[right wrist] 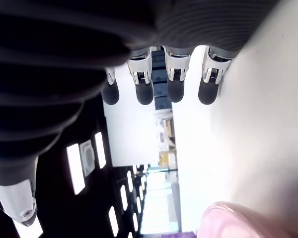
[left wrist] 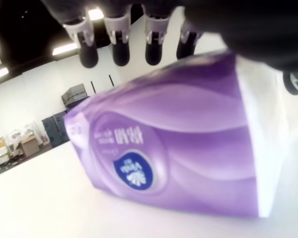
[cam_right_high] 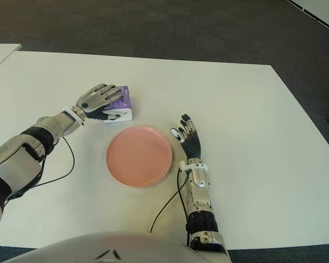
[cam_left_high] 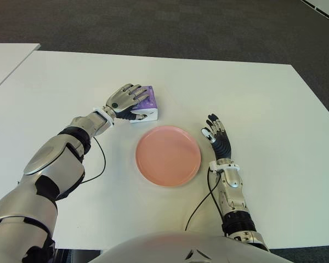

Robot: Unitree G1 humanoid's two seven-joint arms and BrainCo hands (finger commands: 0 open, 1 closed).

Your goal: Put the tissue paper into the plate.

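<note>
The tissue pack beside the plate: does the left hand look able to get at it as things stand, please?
Probably yes: the left hand already lies over the tissue pack, fingers draped across its top, with nothing between them.

Purple-white tissue pack [cam_left_high: 145, 104] on table, just beyond empty pink plate [cam_left_high: 168, 155].

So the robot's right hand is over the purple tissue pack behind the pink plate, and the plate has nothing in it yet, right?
Not quite: it is the left hand that is over the purple tissue pack, as the left eye view shows. The right hand holds nothing, open beside the pink plate on its right. The rest stands: the pack sits behind the plate, which has nothing in it yet.
</note>
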